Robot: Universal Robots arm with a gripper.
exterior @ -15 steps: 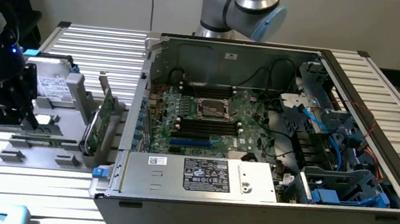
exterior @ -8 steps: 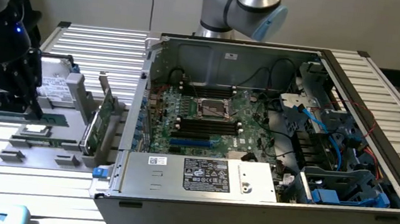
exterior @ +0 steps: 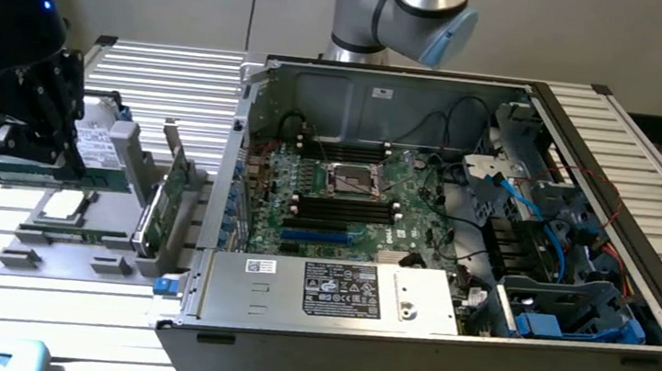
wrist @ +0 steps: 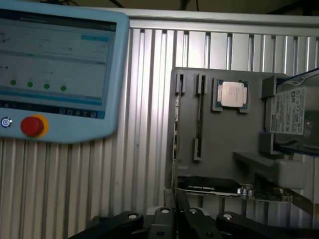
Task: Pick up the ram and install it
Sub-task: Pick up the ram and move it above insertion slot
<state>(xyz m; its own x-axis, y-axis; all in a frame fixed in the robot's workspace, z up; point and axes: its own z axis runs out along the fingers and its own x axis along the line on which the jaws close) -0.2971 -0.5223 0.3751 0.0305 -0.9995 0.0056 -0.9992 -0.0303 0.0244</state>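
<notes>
Hanging over the grey tray [exterior: 64,264] at about nine o'clock in the exterior view, the black claw [exterior: 16,157] points down, closed on the ram [exterior: 61,177]. That thin green stick lies level under the fingers, raised clear of the tray's slots. The arm [exterior: 399,8] has its base at twelve o'clock, behind the computer case [exterior: 609,353].

The tray holds a hard drive [wrist: 291,109] standing in its holder, a processor chip [wrist: 232,94] lying flat, and a green expansion card [exterior: 163,205] upright at the tray's three o'clock edge, just beside the case. The case lies open on its side, with the motherboard [exterior: 417,195] bare inside and blue cables at its three o'clock side.

Tray and case sit on a ribbed metal table [exterior: 171,67]. A pale blue control tablet [wrist: 60,74] with a red button [wrist: 32,125] lies near the tray.
</notes>
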